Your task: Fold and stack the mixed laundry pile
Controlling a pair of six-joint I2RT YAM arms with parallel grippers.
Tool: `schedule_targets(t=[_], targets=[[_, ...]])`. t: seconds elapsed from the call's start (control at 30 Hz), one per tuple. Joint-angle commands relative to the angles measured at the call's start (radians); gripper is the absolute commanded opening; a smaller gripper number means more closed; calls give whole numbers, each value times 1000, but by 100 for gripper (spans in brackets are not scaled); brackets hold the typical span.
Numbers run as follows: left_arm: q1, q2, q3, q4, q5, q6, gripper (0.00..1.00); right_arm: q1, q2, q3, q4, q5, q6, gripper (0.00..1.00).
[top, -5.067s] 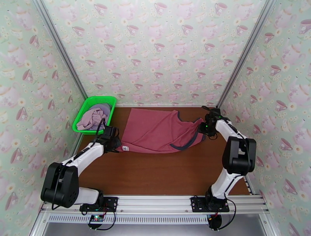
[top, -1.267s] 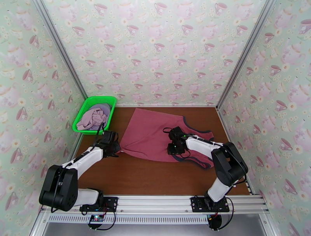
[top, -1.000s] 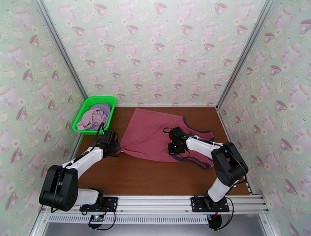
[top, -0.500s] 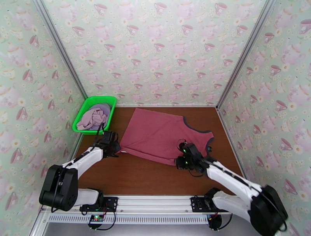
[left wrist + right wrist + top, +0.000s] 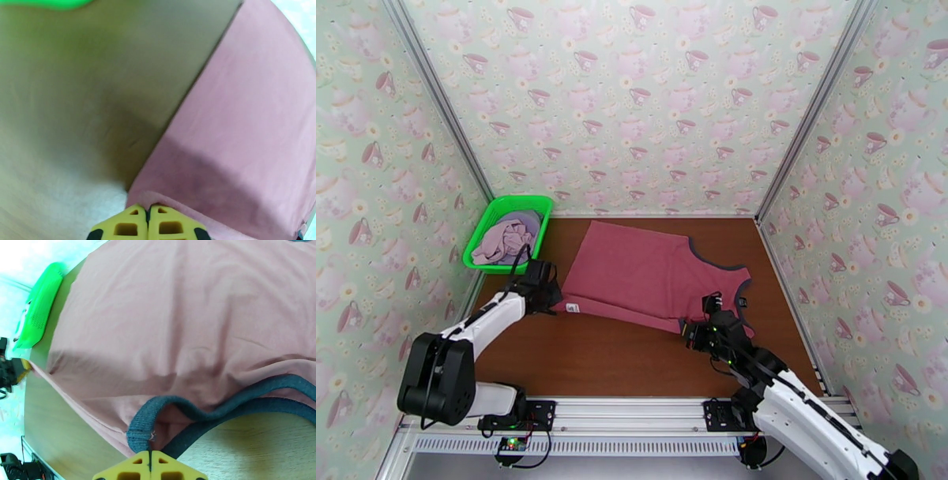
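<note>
Between left tool [image 5: 557,303] and right tool [image 5: 686,328] lies the tank top [image 5: 640,272]; seemingly pinched.

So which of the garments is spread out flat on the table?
The dusty-red tank top with dark trim; the pale pink and lavender garments are bunched up in the green basket.

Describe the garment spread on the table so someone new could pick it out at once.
On the brown table, right of the green mesh basket in the far-left corner, lies a tank top spread out. It is dusty red with dark trim, unlike the pale pink clothes bunched in the basket.
</note>
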Motion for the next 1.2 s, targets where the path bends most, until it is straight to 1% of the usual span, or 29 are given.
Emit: schedule_targets(t=[0.0, 0.13, 0.2, 0.33, 0.43, 0.5, 0.57, 0.63, 0.83, 0.87, 0.9, 0.97, 1.0, 1.03, 1.1, 1.17], targets=[[6, 66, 93, -69, 14, 84, 0, 2, 61, 18, 38, 69, 24, 0], [-10, 189, 214, -118, 38, 135, 0, 2, 110, 36, 36, 136, 38, 0], [-22, 251, 261, -140, 33, 154, 0, 3, 116, 38, 36, 165, 46, 0], [-45, 348, 326, -161, -7, 167, 0, 1, 117, 42, 36, 227, 61, 0], [-55, 392, 360, -171, -50, 160, 0, -1, 136, 42, 46, 260, 64, 0], [-56, 412, 376, -176, -81, 151, 5, -3, 165, 42, 62, 271, 64, 0], [-57, 428, 389, -180, -119, 139, 9, -6, 204, 44, 93, 273, 60, 0], [-56, 442, 398, -180, -147, 135, 12, -8, 283, 52, 122, 277, 55, 0], [-56, 489, 428, -151, -209, 126, 12, -11, 433, 101, 174, 325, 36, 0], [-56, 499, 435, -150, -220, 126, 12, -13, 456, 114, 172, 331, 34, 2], [-56, 511, 442, -149, -227, 126, 14, -14, 478, 126, 169, 335, 31, 7], [-56, 536, 457, -151, -248, 127, 25, -16, 523, 154, 160, 329, 20, 23], [-56, 547, 462, -151, -258, 127, 30, -16, 537, 164, 154, 325, 17, 28], [-57, 555, 467, -152, -269, 129, 39, -17, 550, 175, 144, 321, 14, 33], [-58, 566, 475, -161, -288, 130, 53, -18, 559, 200, 97, 326, 12, 40], [-56, 561, 481, -178, -311, 132, 62, -25, 538, 231, 14, 346, 11, 43]])
